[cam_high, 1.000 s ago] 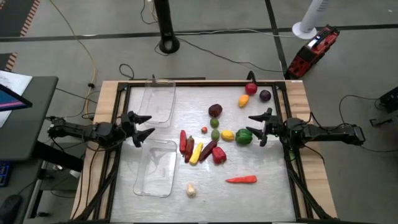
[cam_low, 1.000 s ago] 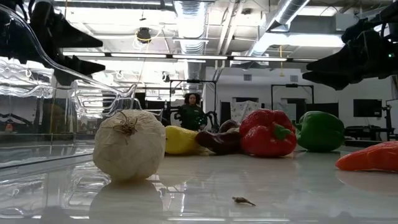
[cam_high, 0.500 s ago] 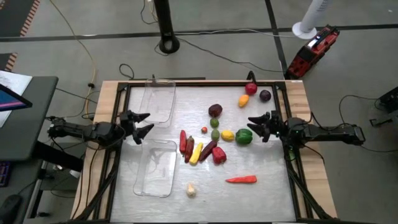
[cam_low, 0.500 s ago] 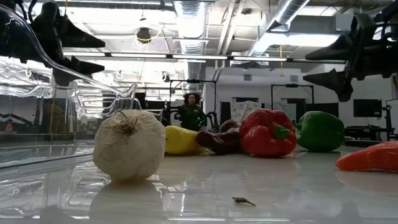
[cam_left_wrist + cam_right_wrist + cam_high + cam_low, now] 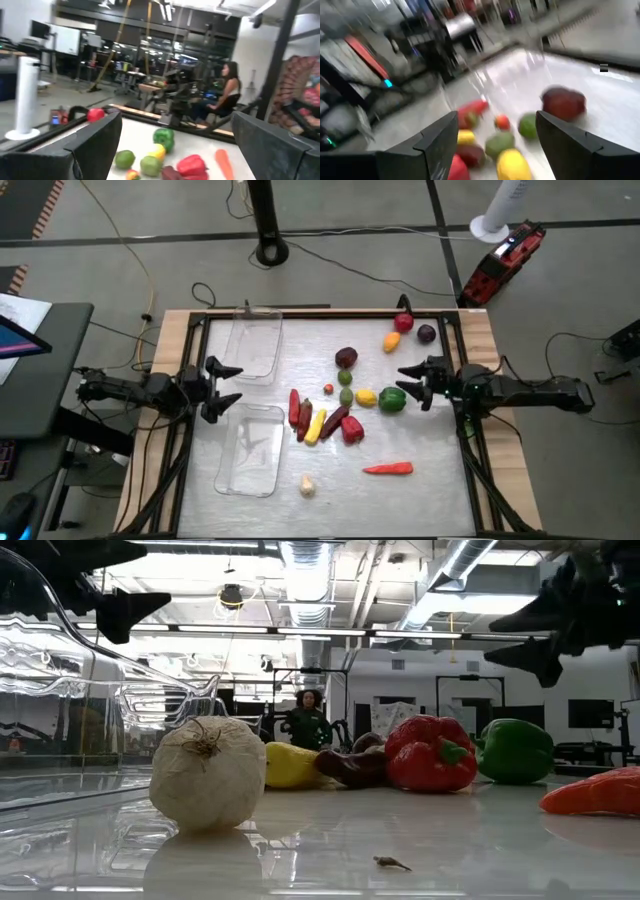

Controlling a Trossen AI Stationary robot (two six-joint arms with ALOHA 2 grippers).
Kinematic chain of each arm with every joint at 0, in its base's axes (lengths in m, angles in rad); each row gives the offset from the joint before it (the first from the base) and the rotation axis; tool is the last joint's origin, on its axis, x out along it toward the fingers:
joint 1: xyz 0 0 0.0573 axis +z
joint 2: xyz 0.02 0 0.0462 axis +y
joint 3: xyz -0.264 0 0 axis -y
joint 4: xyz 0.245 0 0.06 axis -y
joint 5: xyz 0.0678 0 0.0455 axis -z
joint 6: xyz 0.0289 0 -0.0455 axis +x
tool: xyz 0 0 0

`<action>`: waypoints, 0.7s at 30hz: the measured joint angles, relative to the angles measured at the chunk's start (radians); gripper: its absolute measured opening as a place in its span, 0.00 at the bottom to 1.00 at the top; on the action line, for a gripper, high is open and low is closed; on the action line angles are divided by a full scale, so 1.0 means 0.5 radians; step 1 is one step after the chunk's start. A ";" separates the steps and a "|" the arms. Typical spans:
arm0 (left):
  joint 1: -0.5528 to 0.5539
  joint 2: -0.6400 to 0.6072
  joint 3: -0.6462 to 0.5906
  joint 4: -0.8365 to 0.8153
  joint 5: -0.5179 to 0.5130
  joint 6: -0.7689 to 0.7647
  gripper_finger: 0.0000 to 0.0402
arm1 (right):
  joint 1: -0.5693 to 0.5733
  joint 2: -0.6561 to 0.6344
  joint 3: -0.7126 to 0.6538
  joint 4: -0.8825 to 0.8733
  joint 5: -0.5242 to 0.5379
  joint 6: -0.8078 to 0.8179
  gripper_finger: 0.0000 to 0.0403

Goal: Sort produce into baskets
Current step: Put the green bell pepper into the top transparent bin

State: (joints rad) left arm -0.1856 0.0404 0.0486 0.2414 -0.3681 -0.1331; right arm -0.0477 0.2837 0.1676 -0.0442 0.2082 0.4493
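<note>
- Two clear trays (image 5: 253, 345) (image 5: 249, 450), both empty, along the table's left side.
- Produce cluster mid-table: green pepper (image 5: 392, 398), red pepper (image 5: 352, 429).
- Carrot (image 5: 388, 469) and garlic (image 5: 307, 486) near the front edge.

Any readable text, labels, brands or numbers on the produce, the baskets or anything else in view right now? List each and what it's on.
None can be read in any view.
Produce, such as the green pepper and garlic: no labels show.
Both clear baskets: no markings.
Red device on the floor: any marking too small to read.
Screens in the room behind: too blurred to read.
</note>
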 joint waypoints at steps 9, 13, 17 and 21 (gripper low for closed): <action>0.000 0.142 0.001 0.136 -0.080 -0.017 0.90 | 0.115 0.879 0.445 -0.480 -0.057 -0.328 0.74; 0.000 0.235 0.005 0.124 -0.078 0.041 0.90 | 0.115 1.175 0.667 -0.684 -0.055 -0.500 0.80; 0.000 0.346 0.100 0.123 -0.016 0.136 0.90 | 0.083 1.395 0.987 -1.050 -0.078 -0.631 0.88; -0.001 0.508 0.184 0.125 0.032 0.161 0.90 | 0.118 1.548 1.232 -1.352 -0.098 -0.541 0.91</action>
State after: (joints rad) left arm -0.1860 0.2943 0.1405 0.3040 -0.3522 -0.0528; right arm 0.0113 1.0579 0.7836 -0.7204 0.1593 0.1786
